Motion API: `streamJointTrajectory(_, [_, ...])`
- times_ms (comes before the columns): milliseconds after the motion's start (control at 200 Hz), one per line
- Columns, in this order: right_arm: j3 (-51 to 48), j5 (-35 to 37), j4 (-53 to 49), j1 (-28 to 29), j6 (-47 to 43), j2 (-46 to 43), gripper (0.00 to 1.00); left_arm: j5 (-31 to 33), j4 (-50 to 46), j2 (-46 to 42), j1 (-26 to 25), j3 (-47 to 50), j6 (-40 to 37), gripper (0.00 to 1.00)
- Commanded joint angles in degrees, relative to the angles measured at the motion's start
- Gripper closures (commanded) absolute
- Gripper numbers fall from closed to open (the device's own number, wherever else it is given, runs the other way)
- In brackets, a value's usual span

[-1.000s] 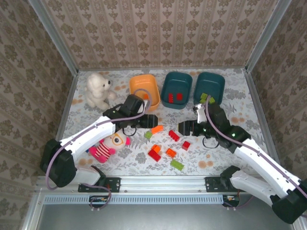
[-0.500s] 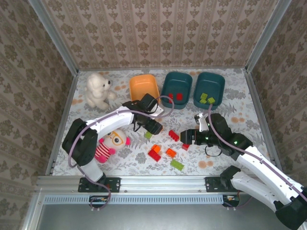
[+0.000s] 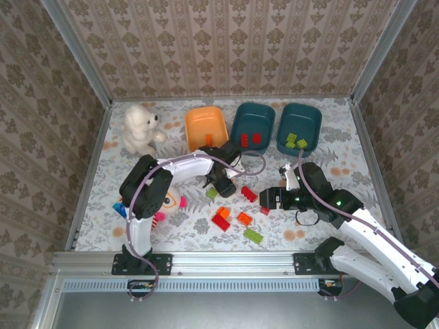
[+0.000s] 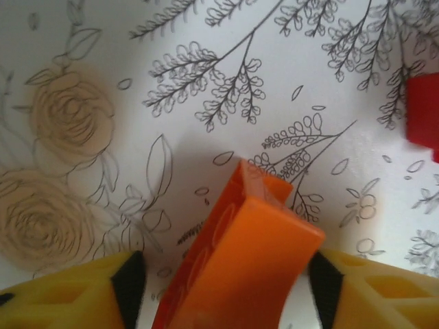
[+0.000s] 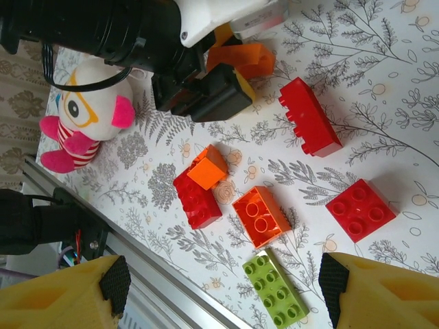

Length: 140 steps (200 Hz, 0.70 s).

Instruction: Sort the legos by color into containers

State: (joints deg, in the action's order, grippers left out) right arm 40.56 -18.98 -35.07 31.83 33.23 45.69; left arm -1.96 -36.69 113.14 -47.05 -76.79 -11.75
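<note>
My left gripper point(image 3: 226, 181) is closing on an orange lego point(image 4: 236, 264), just over the flowered mat; the same lego point(image 5: 241, 59) shows in the right wrist view. My right gripper point(image 3: 271, 198) hangs open above loose legos: a long red one point(image 5: 310, 116), a square red one point(image 5: 360, 209), an orange one point(image 5: 260, 216), a green one point(image 5: 276, 288) and a small orange one point(image 5: 207, 166) on a red one point(image 5: 197, 200). At the back stand the orange tub point(image 3: 206, 127), a teal tub point(image 3: 252, 128) holding red legos and a teal tub point(image 3: 300, 125) holding green legos.
A white plush dog point(image 3: 140, 128) sits at the back left. A striped plush doll point(image 5: 88, 110) lies left of the loose legos, beside the left arm. A small green lego point(image 3: 212, 194) lies by the left gripper. The metal rail point(image 3: 226, 260) runs along the near edge.
My left gripper has moved right to the orange lego and is closing on it, the arm folding in. My right gripper came down and forward a little over the loose legos.
</note>
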Motion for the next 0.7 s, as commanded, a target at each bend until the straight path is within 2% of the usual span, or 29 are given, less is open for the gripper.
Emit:
streamJointTrajectory(0, [1.9, -1.47, -1.76, 0.33, 0.03, -0.59, 0.24, 2.81, -0.54, 1.84, -0.23, -2.44, 0.39, 0.5])
streamJointTrajectory(120, [1.94, -1.36, -1.7, 0.25, -0.1, -0.1, 0.24, 3.78, -0.1, 2.46, -0.38, -2.92, 0.94, 0.74])
streamJointTrajectory(250, [2.21, -0.99, -1.49, 0.25, -0.1, 0.16, 0.24, 5.32, 0.16, 1.21, -0.52, -2.98, 1.7, 0.92])
streamJointTrajectory(500, [5.01, 1.16, 0.55, 0.16, -0.2, -0.04, 0.24, 10.06, -2.66, -9.71, 0.77, -7.34, 9.44, 0.95])
streamJointTrajectory(695, [6.51, 3.11, 11.61, -0.02, 2.34, 3.02, 0.17, 8.86, -6.0, -10.82, 7.96, -13.34, 18.42, 0.97])
